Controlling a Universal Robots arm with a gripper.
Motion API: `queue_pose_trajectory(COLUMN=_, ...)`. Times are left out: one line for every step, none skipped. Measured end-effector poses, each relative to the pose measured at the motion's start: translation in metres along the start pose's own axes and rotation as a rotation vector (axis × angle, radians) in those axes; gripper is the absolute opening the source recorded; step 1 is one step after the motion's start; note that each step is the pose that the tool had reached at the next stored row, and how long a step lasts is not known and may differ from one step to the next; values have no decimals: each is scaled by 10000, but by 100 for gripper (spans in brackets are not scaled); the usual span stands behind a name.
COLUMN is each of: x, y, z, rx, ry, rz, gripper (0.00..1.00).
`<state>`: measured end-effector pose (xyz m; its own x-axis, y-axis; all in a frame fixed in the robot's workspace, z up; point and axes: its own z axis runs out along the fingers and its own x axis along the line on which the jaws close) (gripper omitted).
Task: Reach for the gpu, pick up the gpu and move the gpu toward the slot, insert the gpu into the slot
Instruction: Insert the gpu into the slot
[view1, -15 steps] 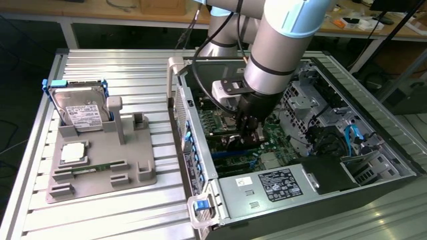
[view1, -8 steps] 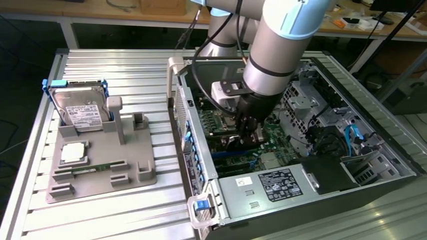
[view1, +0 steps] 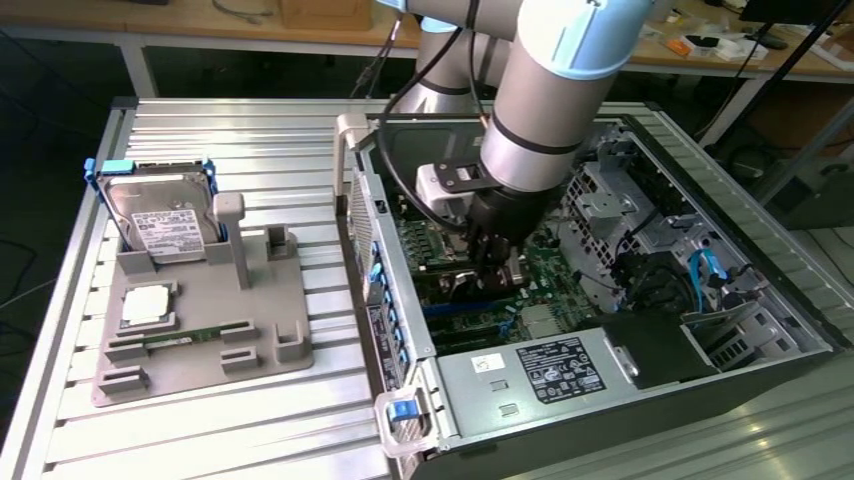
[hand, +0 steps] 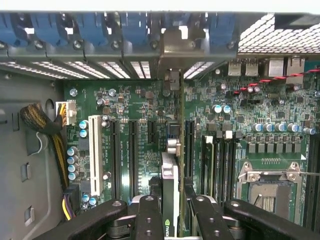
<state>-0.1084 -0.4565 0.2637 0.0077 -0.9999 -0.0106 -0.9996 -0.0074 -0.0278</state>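
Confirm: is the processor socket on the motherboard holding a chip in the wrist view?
No. The processor socket stands open and bare, its metal frame around an empty pin field on the motherboard.

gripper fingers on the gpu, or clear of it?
Touching. In the wrist view both fingers press against the sides of the gpu, which stands edge-on between them, with no gap showing.

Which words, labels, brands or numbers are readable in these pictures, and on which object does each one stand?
Little text can be read with certainty.
White label on the hard drive: print too small to read.
Black label on the power supply: white print and symbols, too blurred to read.
The gpu, edge-on between the gripper fingers: a small green logo mark, the first letters of "nvidia" legible beside it.
Motherboard: white markings beside the slots, unreadable.
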Motion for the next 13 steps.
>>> queue_pose_trajectory(x=0, y=4, z=0, rx=3, ry=0, rz=0, gripper=27)
queue_pose_trajectory(x=0, y=10, z=1, rx=6, ry=0, rz=0, gripper=27)
queue_pose_trajectory(x=0, y=15, z=1, rx=10, ry=0, rz=0, gripper=27)
queue_pose_trajectory(x=0, y=25, z=1, rx=21, ry=0, rz=0, gripper=27)
queue_pose_trajectory(x=0, y=34, z=0, rx=38, ry=1, rz=0, gripper=27)
queue_pose_trajectory(x=0, y=39, z=0, rx=56, ry=1, rz=-1, gripper=27)
queue_pose_trajectory(x=0, y=44, z=0, rx=76, ry=1, rz=-1, gripper=27)
queue_pose_trajectory(x=0, y=48, z=0, rx=98, ry=1, rz=-1, gripper=27)
queue_pose_trajectory(x=0, y=54, z=0, rx=144, ry=1, rz=-1, gripper=27)
queue_pose_trajectory(x=0, y=60, z=7, rx=177, ry=1, rz=-1, gripper=27)
queue_pose_trajectory(x=0, y=74, z=21, rx=179, ry=2, rz=-2, gripper=27)
queue_pose_trajectory(x=0, y=93, z=24, rx=177, ry=1, rz=-2, gripper=27)
queue_pose_trajectory(x=0, y=94, z=41, rx=181, ry=0, rz=-2, gripper=27)
